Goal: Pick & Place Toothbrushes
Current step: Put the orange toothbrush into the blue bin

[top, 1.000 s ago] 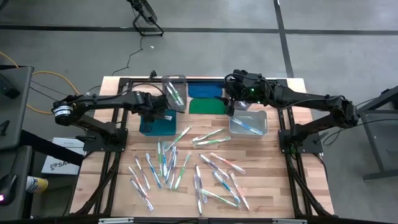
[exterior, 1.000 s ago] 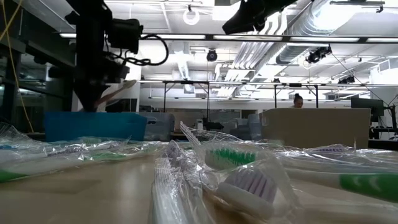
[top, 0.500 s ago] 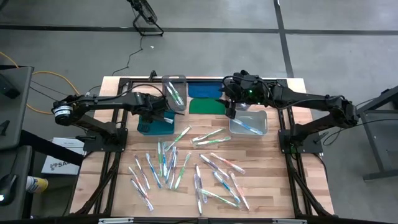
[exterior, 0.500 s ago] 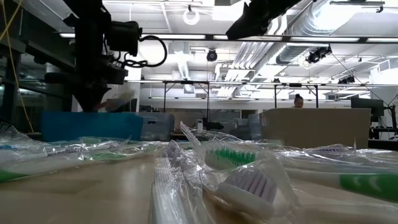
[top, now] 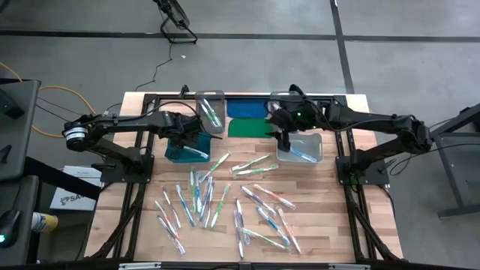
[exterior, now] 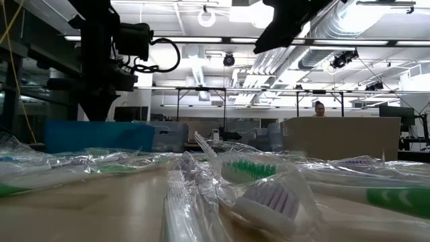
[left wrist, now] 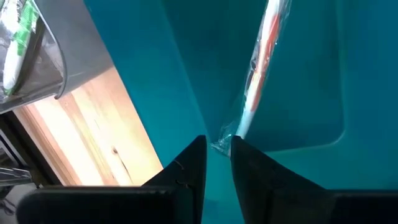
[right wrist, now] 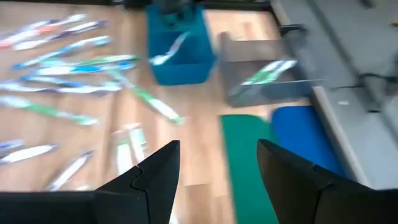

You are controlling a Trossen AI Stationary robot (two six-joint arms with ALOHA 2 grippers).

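The wooden table point(top: 330, 225) carried dozens of wrapped toothbrushes point(top: 225, 202) scattered toward six o'clock, awaiting sorting. At ten o'clock the left gripper point(left wrist: 217, 155) hung over the teal bin point(top: 187, 148), jaws slightly parted, its orange-handled toothbrush point(left wrist: 261, 68) lying loose inside; a second earlier it was still pinched aloft. The right gripper point(right wrist: 217, 162), half open and empty, had moved off the clear bin point(top: 300, 146).

I can't read any text; the white sheet point(top: 75, 189) left of the table point(top: 330, 187) shows illegible print.
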